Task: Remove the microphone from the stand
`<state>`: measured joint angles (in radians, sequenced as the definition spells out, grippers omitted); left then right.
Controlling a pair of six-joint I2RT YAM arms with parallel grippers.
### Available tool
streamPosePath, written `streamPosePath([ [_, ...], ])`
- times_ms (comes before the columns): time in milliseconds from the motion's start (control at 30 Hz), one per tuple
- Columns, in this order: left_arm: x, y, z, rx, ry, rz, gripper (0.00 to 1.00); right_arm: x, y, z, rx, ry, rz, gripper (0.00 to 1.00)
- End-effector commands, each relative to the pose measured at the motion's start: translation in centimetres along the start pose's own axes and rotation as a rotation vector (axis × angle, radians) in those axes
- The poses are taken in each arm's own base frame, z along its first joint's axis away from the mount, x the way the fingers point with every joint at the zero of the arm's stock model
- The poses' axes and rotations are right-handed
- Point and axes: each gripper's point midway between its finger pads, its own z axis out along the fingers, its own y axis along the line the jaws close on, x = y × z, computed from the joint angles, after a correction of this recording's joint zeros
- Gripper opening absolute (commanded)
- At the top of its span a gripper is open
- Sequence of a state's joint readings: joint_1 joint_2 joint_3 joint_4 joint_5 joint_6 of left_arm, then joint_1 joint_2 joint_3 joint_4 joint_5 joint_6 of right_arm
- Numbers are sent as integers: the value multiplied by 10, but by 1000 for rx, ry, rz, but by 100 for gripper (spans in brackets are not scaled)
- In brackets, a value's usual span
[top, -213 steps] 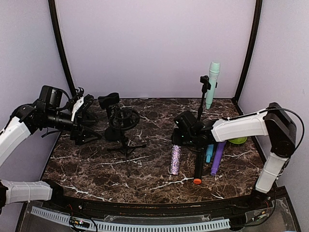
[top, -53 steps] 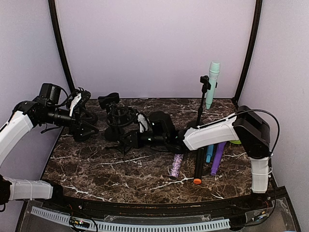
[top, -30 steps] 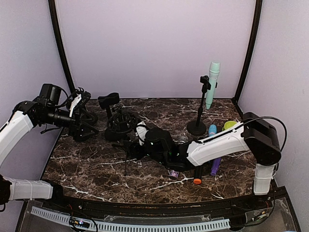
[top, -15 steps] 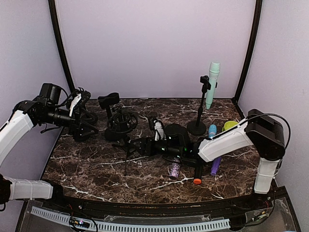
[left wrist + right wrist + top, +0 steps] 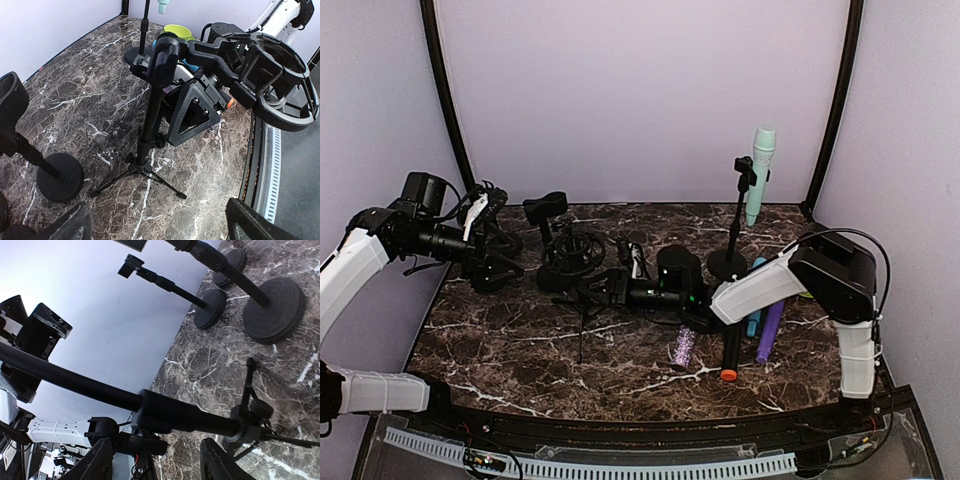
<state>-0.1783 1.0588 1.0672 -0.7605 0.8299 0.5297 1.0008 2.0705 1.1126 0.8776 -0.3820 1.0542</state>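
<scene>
Progress: removal already under way, by the look of it. Mic (image 5: 761,172), mint, upright in the clip at the head of the stand (image 5: 737,215), back right of the worktop (image 5: 520,350); neither hand touches it. Right hand (image 5: 607,291): reached across to centre-left, fingers apart on either side of the pole of a tripod (image 5: 582,300), no clamp on the pole visible; well apart from the mic. Left hand (image 5: 490,252): held above the left of the worktop, wide open, empty. Remaining, as judged: bring a hand to the mint mic, close on its body, lift it out of the clip, likely with the stand steadied. Loose mics lying front right: glitter (image 5: 682,346), black (image 5: 730,352), blue (image 5: 753,318), purple (image 5: 771,328). Views compared: overhead alone shows the mic seated in its clip and both arms together. Left wrist view shows only the mic's lower tip (image 5: 163,4) at the top edge, but gives the tripod (image 5: 150,115) in full, the right hand (image 5: 192,107) against its pole, and a shock mount (image 5: 280,75) with no mic seen inside. Right wrist view omits the mic; it shows the pole (image 5: 185,415) crossing close ahead of its fingers, and three round-based stands beyond.
</scene>
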Motion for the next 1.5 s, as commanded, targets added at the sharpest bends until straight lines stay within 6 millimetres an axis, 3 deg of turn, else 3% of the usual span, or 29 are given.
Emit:
streamPosePath([
  [0,-4,-7,-6,12,-14,8,95,-12,21,11,-103,-2,26,56],
  [133,-4,-7,-7,8,-13,13,95,-14,16,16,-94,0,44,49],
  [267,-4,-8,-7,6,-13,15,95,-17,14,16,-84,-10,44,32],
  [400,-3,-8,-7,7,-13,13,95,-17,10,12,-57,-12,30,30],
  [533,-3,-8,-7,8,-15,12,95,-23,7,5,3,-42,-15,18],
  [700,-3,-6,-6,5,-13,7,95,-35,13,-2,167,-93,-228,6],
  [867,-2,-5,-5,4,-12,9,95,-37,20,-2,340,-136,-455,4],
  [1067,-3,-5,-5,4,-14,8,95,-36,12,-9,488,-206,-601,3],
  [1300,-4,-5,-6,4,-12,10,95,-47,1,-24,648,-298,-703,5],
  [1333,-4,-5,-6,4,-13,10,95,-47,2,-27,662,-310,-723,9],
  [1467,-4,-5,-6,5,-12,10,95,-47,15,-35,648,-356,-762,54],
])
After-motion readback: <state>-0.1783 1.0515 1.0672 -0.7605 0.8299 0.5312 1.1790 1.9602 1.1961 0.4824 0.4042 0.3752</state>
